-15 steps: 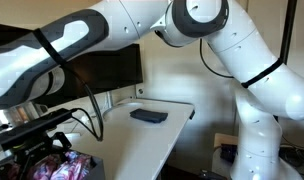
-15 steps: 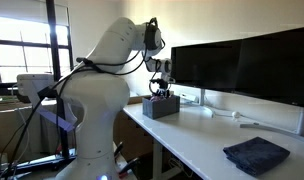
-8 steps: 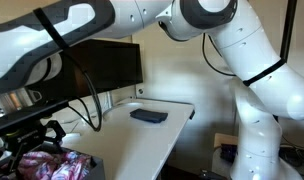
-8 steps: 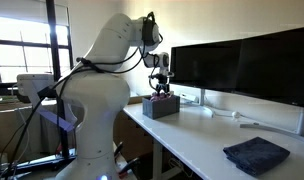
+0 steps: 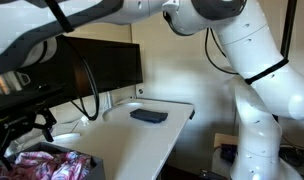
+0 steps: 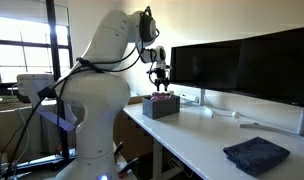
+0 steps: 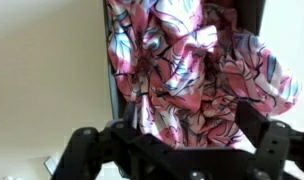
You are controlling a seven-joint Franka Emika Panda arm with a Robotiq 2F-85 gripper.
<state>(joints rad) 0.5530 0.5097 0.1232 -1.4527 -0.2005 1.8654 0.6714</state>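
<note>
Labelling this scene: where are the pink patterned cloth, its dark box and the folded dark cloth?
pink patterned cloth (image 7: 192, 70), wrist view, middle folds.
dark box (image 6: 161, 108), exterior view, side wall.
folded dark cloth (image 6: 256, 155), exterior view, top centre.

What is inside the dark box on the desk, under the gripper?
A crumpled pink patterned cloth fills the box. It covers the bottom, so anything underneath cannot be seen.

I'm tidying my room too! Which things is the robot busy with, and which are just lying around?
Busy with: black gripper (open), crumpled pink patterned cloth, dark grey box holding it.
Lying about: folded dark blue cloth, black monitors.
</note>
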